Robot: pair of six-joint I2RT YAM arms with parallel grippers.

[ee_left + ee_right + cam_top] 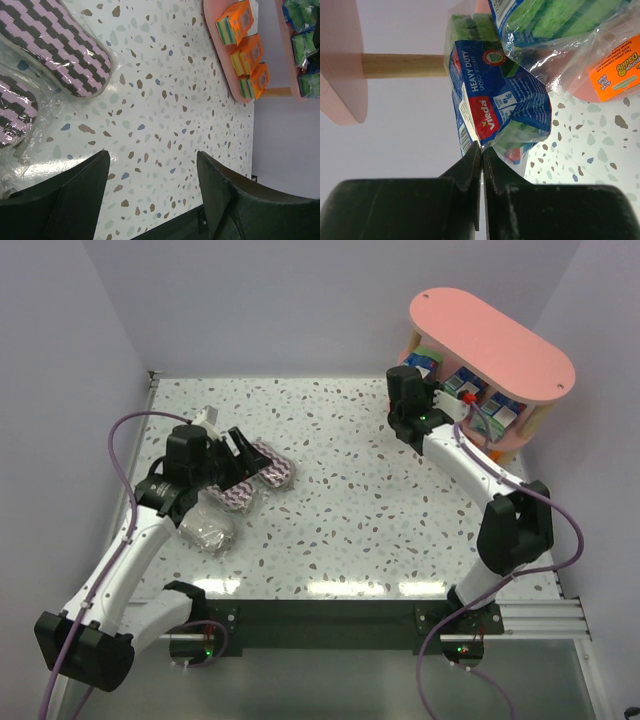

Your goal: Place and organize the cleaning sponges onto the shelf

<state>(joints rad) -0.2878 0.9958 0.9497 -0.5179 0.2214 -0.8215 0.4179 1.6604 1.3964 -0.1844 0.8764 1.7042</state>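
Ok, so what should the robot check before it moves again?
1. Left gripper open: ok.
2. Sponge between the left fingers: not ok; the purple zigzag sponge lies off to one side.
3. Right gripper shut: ok.
4. Right gripper pinching the green-and-blue pack: cannot tell; its tips meet at the pack's edge.
5. Orange packs lined up on the shelf: ok.
6. Every sponge shelved: not ok; the greyish pack lies on the table.
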